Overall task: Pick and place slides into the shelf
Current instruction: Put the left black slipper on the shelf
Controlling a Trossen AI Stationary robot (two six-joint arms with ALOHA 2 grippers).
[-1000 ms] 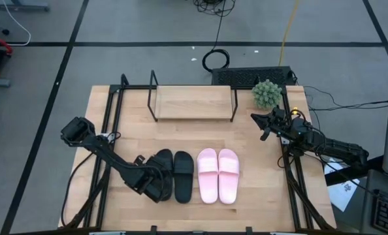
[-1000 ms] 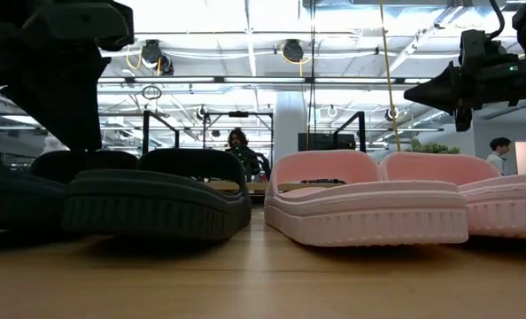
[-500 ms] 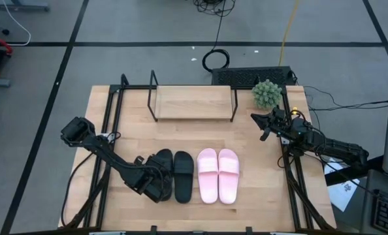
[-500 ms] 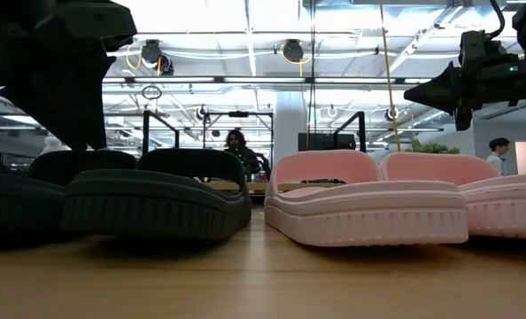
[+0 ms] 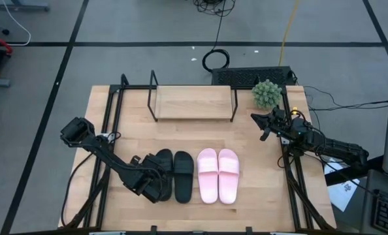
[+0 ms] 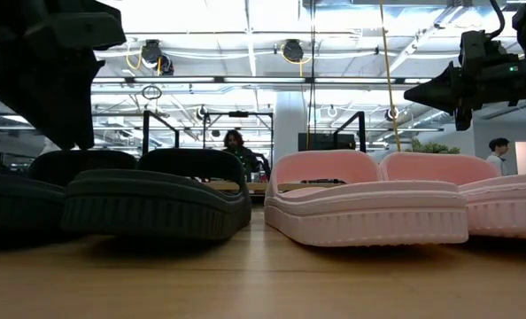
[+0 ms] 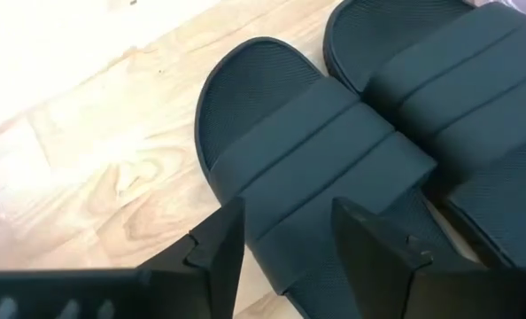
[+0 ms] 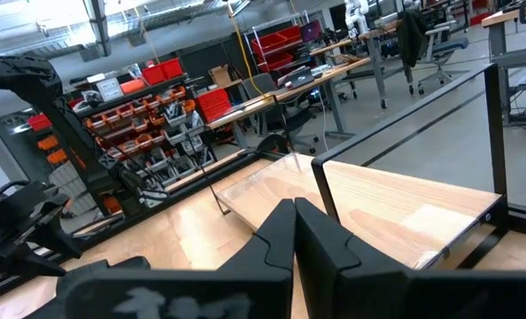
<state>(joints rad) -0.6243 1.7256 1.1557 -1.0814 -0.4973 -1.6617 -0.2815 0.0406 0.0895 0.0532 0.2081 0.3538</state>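
Near the front-left part of the worktop (image 5: pixel 115 124), the left gripper (image 7: pixel 285 244) hung over the outermost black slide (image 7: pixel 312 168) of the black pair (image 5: pixel 173 175). This pair lay side by side with the pink pair (image 5: pixel 217 175) in one row toward the front edge, all four slides flat on the wood. The shelf (image 5: pixel 193 102) stood empty at the back edge, well apart from the row.

The step in hand appeared to be the first pick. To do it well, the left gripper would probably need to lower with one finger on each side of the wide strap, close on the strap and not the sole, and lift straight up. The neighbouring black slide lay just beside, possibly touching, so a slanted pull could drag it out of the row.

In the left wrist view, the left fingers (image 7: pixel 214 248) stood moderately apart, the gap narrower than the strap is long. They held nothing, and whether a tip touched the slide could not be told.

The right gripper (image 5: pixel 260 125) waited above the right edge of the worktop, just in front of a small green plant (image 5: pixel 266 93). In the right wrist view its fingers (image 8: pixel 272 244) were pressed together and held nothing.
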